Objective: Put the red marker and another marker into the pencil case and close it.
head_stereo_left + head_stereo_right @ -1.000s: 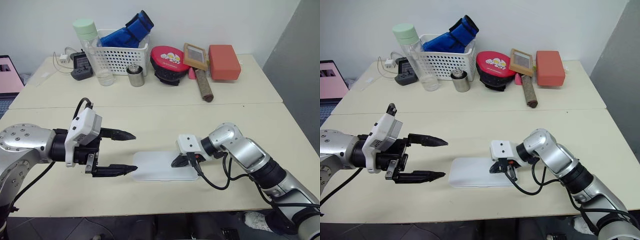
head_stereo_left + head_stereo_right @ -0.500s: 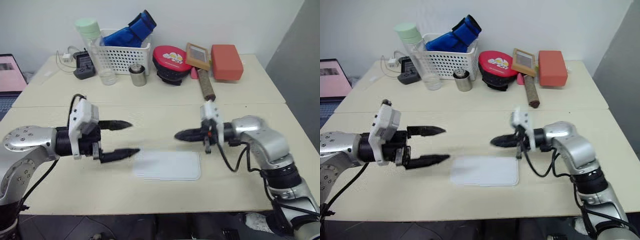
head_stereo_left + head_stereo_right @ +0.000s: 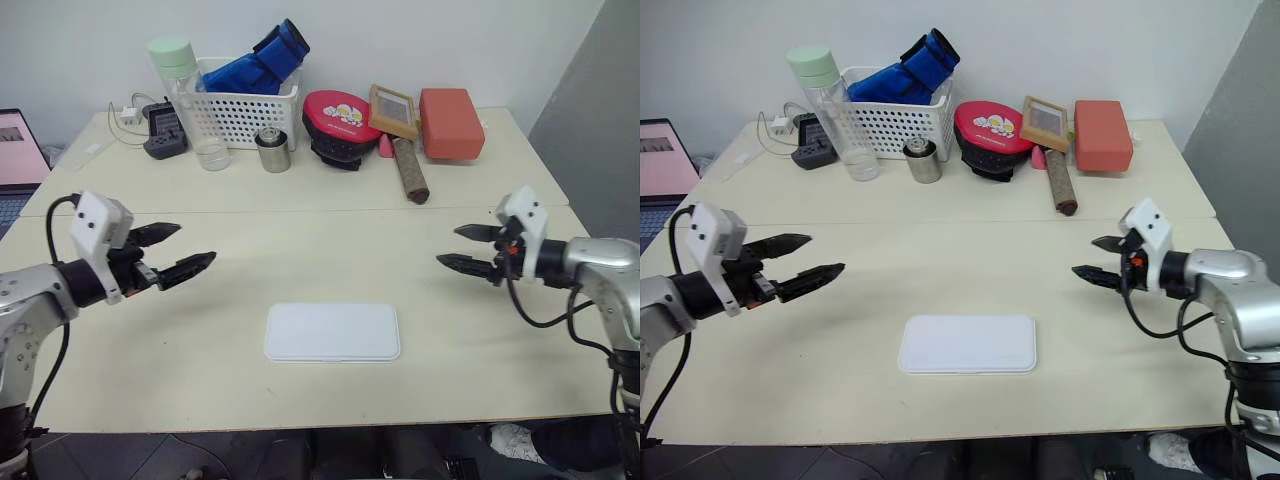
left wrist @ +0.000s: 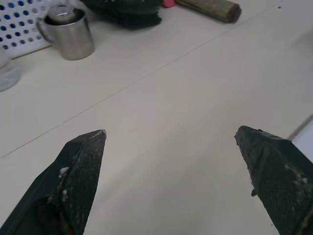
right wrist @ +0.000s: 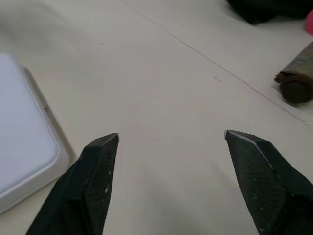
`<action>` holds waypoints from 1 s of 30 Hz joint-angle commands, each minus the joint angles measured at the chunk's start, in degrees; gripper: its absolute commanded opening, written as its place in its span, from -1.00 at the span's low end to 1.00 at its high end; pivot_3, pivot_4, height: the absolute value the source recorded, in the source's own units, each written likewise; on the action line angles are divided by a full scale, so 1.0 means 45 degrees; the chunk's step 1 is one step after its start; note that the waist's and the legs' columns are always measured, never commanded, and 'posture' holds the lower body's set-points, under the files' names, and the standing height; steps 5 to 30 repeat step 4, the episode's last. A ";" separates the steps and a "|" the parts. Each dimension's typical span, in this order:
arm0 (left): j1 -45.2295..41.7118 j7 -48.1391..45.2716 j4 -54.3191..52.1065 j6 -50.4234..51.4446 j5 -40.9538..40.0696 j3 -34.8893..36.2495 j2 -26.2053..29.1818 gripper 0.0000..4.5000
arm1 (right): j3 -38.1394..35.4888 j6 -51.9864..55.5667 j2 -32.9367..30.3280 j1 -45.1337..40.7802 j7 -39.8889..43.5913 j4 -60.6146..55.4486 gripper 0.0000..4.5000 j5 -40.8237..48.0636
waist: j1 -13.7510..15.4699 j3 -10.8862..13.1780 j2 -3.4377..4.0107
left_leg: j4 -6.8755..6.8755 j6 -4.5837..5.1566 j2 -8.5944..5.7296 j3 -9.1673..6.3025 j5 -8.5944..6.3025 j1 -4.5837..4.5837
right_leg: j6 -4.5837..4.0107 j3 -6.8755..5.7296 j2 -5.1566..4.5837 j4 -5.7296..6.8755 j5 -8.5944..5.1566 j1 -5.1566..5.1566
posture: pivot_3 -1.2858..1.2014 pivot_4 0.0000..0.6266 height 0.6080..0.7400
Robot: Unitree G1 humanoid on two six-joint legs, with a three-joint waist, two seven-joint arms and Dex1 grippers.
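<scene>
Both my end effectors have drawn outward off the pencil case (image 3: 332, 332): left end effector (image 3: 176, 251) parted, right end effector (image 3: 464, 247) parted; case lies closed on worktop (image 3: 300, 240)

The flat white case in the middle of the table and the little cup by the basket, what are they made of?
The flat white rectangular pencil case looks like smooth matte plastic: even white, moulded rounded corners, a thin seam around its edge. The small silver cup with a handle is most likely steel: its grey wall has a brushed sheen with soft reflections.
</scene>
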 commanded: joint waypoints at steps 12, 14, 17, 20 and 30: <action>0.0217 -0.0406 0.0161 -0.0347 0.0328 0.0469 0.0346 1.00 | -0.0430 0.0043 -0.0306 0.0254 -0.0063 -0.0597 1.00 0.0590 | -0.0026 0.0000 0.0000 | -0.0001 0.0000 0.0005 0.0004 0.0000 0.0001 | 0.0000 0.0005 -0.0003 0.0004 0.0000 -0.0003 | 0.03 -0.52 1.00; 0.0217 -0.0406 0.0161 -0.0347 0.0328 0.0469 0.0346 1.00 | -0.0430 0.0043 -0.0306 0.0254 -0.0063 -0.0597 1.00 0.0590 | -0.0026 0.0000 0.0000 | -0.0001 0.0000 0.0005 0.0004 0.0000 0.0001 | 0.0000 0.0005 -0.0003 0.0004 0.0000 -0.0003 | 0.03 -0.52 1.00; 0.0217 -0.0406 0.0161 -0.0347 0.0328 0.0469 0.0346 1.00 | -0.0430 0.0043 -0.0306 0.0254 -0.0063 -0.0597 1.00 0.0590 | -0.0026 0.0000 0.0000 | -0.0001 0.0000 0.0005 0.0004 0.0000 0.0001 | 0.0000 0.0005 -0.0003 0.0004 0.0000 -0.0003 | 0.03 -0.52 1.00; 0.0217 -0.0406 0.0161 -0.0347 0.0328 0.0469 0.0346 1.00 | -0.0430 0.0043 -0.0306 0.0254 -0.0063 -0.0597 1.00 0.0590 | -0.0026 0.0000 0.0000 | -0.0001 0.0000 0.0005 0.0004 0.0000 0.0001 | 0.0000 0.0005 -0.0003 0.0004 0.0000 -0.0003 | 0.03 -0.52 1.00; 0.0217 -0.0406 0.0161 -0.0347 0.0328 0.0469 0.0346 1.00 | -0.0430 0.0043 -0.0306 0.0254 -0.0063 -0.0597 1.00 0.0590 | -0.0026 0.0000 0.0000 | -0.0001 0.0000 0.0005 0.0004 0.0000 0.0001 | 0.0000 0.0005 -0.0003 0.0004 0.0000 -0.0003 | 0.03 -0.52 1.00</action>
